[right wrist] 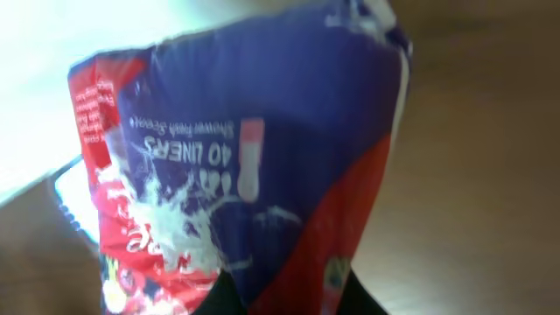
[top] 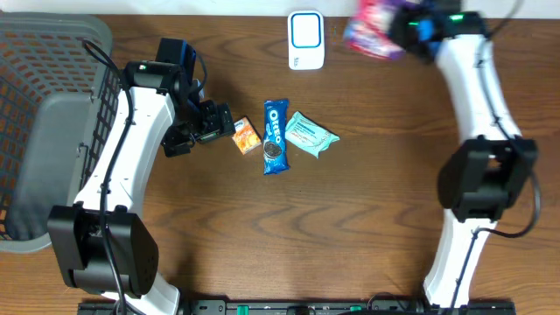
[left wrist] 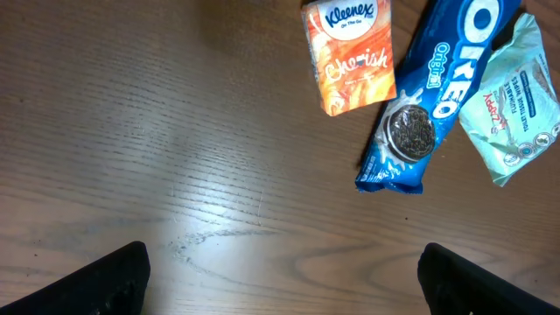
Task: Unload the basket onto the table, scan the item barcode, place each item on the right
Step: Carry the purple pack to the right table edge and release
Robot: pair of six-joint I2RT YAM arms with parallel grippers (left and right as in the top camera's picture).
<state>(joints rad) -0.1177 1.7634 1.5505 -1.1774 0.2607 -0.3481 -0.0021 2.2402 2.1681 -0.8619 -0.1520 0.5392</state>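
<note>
Brown wooden table (top: pixel 367 219), white scanner (top: pixel 306 39) at its far edge; right gripper (top: pixel 408 26) was pinched on the purple-and-red pack (right wrist: pixel 236 175), held in the air just right of the scanner. Left gripper (top: pixel 217 124) hung spread and empty over the wood beside the Kleenex (left wrist: pixel 348 57) and Oreo (left wrist: pixel 429 96). No barcode showed on the visible face, and the pack likely needed carrying away from the scanner to the right side of the table, then letting go.
</note>
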